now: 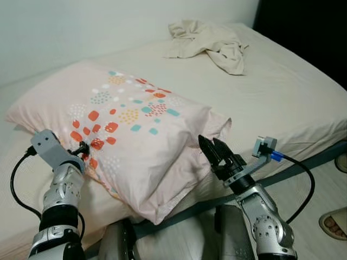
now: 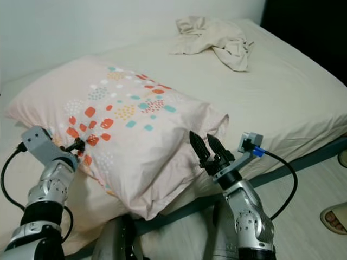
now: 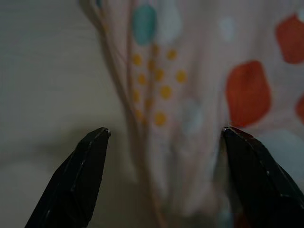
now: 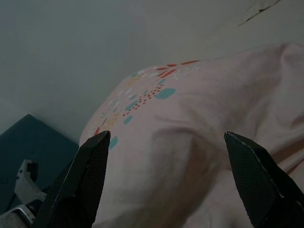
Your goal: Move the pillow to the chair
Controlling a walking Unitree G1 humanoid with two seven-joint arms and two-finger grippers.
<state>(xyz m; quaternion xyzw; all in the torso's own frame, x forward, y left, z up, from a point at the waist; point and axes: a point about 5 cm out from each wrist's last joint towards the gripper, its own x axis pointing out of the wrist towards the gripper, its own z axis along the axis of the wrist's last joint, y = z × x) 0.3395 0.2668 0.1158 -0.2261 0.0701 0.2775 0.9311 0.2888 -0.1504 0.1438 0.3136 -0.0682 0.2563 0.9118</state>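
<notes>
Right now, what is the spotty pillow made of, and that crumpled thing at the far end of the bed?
The pillow looks like soft matte woven cloth, probably cotton: it creases and sags at its edges. The crumpled thing looks like thin beige fabric, perhaps a garment, judging by its loose folds.

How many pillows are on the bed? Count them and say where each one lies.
1. The pillow, pink with coloured spots, lies on the near part of the bed, between the left pincer and the right pincer. Any other would be hidden.
</notes>
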